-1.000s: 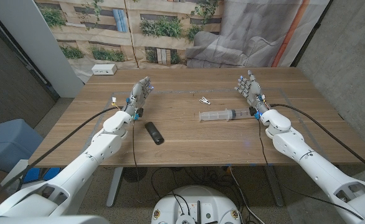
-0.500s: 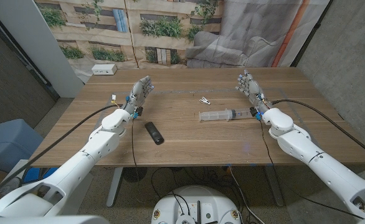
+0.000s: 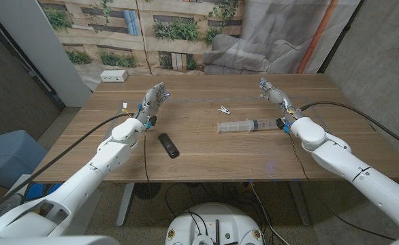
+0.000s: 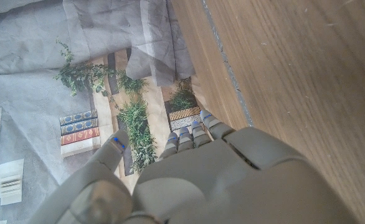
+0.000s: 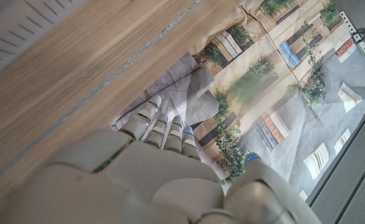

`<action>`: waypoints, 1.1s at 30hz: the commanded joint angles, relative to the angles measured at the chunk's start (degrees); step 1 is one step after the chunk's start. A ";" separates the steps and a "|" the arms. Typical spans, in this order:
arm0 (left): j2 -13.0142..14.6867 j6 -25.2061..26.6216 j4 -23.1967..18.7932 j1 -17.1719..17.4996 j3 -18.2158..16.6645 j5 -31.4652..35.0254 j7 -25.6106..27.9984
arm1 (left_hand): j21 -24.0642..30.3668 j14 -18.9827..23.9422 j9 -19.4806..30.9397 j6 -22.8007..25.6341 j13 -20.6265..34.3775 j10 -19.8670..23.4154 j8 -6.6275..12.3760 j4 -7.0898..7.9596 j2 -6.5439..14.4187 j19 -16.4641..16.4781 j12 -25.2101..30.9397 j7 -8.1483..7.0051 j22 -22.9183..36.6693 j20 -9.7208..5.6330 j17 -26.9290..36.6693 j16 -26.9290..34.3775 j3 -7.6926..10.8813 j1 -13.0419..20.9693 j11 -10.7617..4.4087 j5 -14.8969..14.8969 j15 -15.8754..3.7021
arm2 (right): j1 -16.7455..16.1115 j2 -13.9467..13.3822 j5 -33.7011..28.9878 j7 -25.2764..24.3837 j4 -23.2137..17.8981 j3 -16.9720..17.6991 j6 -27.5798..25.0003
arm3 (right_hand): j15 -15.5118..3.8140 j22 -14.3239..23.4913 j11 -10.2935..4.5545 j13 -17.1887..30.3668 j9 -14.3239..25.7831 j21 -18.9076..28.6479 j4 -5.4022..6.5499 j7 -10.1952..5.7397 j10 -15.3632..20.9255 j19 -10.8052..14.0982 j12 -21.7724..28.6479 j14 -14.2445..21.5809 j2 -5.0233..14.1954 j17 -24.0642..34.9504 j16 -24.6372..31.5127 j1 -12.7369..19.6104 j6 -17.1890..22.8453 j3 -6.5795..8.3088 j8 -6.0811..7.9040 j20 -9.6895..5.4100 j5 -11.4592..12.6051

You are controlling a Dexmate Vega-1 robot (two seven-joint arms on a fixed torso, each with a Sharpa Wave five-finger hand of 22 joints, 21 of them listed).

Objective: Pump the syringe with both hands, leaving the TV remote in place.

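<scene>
We see clear plastic syringe (image 3: 248, 125) and black TV remote (image 3: 168, 145) on wooden table (image 3: 213, 160); left hand (image 3: 153, 99), right hand (image 3: 273, 94) spread wide, holding nothing.

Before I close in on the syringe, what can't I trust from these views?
- Syringe: its nozzle end is hidden behind the right hand's wrist, head view.
- Small clip-like item: too small to identify.
- Remote: buttons too small to read.
- Left hand: fingers foreshortened; spread unclear.
</scene>
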 commanded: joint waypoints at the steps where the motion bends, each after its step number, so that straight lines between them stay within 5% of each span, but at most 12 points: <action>1: 0.24 1.80 -2.35 0.82 0.00 0.18 2.11 | 0.47 0.25 0.17 0.35 0.17 0.39 -0.05 -0.08 4.63 0.41 0.31 -0.07 0.22 -1.45 0.18 0.27 0.23 -0.07 -0.09 0.25 0.03 | -2.23 -6.05 -9.53 -1.86 -6.60 -0.02 -5.14 | -0.46 0.24 -0.37 0.07 0.12 -0.13 -0.44 -0.52 -0.20 -1.00 0.16 0.00 0.56 -0.04 -0.34 0.44 -0.09 0.30 0.06 -0.04 0.06; 19: -0.26 3.36 -4.95 2.21 -0.41 0.08 5.78 | 0.34 0.81 0.19 0.67 0.17 0.86 -0.05 -0.08 4.64 0.60 0.21 0.11 0.23 -0.93 0.21 0.24 0.39 -0.21 -0.39 0.26 0.01 | -2.52 -15.95 -24.18 4.90 -16.31 -2.96 -18.85 | -0.43 0.27 -1.13 0.03 0.13 -0.10 -2.86 -1.25 -2.10 -6.17 -0.22 -1.95 -0.08 -0.61 -1.18 2.57 -2.86 1.14 -0.49 -0.30 -0.89; 33: -0.94 3.63 -4.49 2.09 0.02 -0.18 5.79 | 0.30 2.03 0.20 0.67 0.19 1.24 -0.14 0.16 4.63 0.88 0.14 0.13 0.24 -0.65 0.29 0.48 0.47 -0.50 -0.52 0.26 -0.08 | -1.97 -22.12 -31.97 13.52 -22.42 -4.46 -27.85 | -0.03 0.29 -1.65 0.07 0.24 0.04 -6.38 -1.25 -4.82 -10.97 -0.37 -4.59 -2.01 -0.84 -1.41 5.35 -6.50 1.50 -0.49 0.71 -2.20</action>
